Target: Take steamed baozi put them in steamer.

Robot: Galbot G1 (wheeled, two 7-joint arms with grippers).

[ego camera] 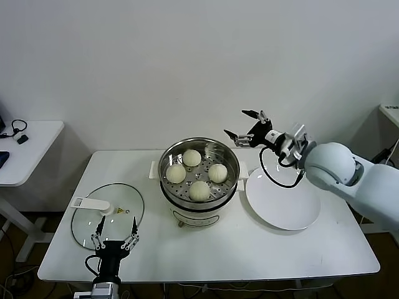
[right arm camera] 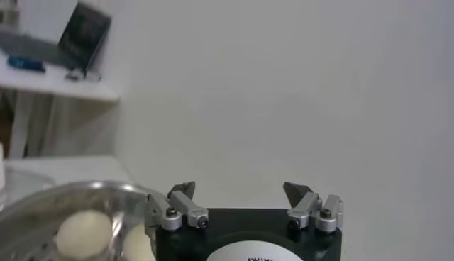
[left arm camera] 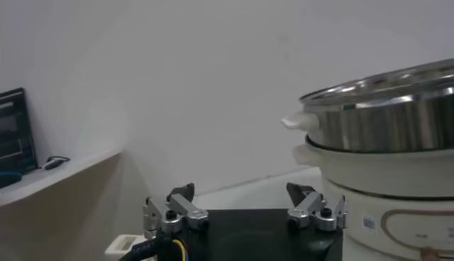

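Note:
Several cream-white steamed baozi (ego camera: 199,190) lie on the perforated tray inside the shiny round steamer (ego camera: 232,163) at the table's middle. My right gripper (ego camera: 244,124) hangs open and empty in the air just past the steamer's far right rim, above table height. In the right wrist view its fingers (right arm camera: 181,192) stand wide apart, with two baozi (right arm camera: 84,232) and the steamer's rim (right arm camera: 85,189) below. My left gripper (ego camera: 115,230) rests open near the table's front edge, left of the steamer (left arm camera: 397,120), and holds nothing.
A bare round white plate (ego camera: 283,198) lies right of the steamer, under my right forearm. A flat glass lid (ego camera: 106,215) with a white handle lies at the front left, just behind my left gripper. A small side table (ego camera: 25,146) stands further left.

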